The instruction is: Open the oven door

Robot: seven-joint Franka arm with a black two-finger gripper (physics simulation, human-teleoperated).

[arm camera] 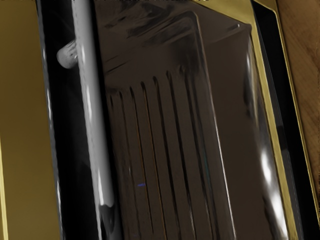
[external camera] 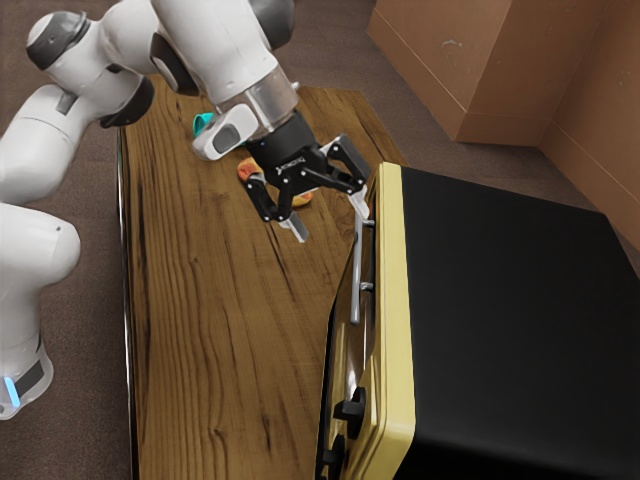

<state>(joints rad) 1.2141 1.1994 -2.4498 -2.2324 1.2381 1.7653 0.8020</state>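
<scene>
A wooden table (external camera: 230,330) is running through the exterior view's left and centre, the oven (external camera: 520,280) standing at its right, the door (arm camera: 227,100) facing the table's open side. You are probably working on catching the handle (external camera: 356,280), just right of centre; the next move is calling for hooking it and drawing the door outward. Your gripper (external camera: 330,224) is spreading wide, gripping nothing, one fingertip sitting at the handle's upper end, contact remaining unclear.
</scene>
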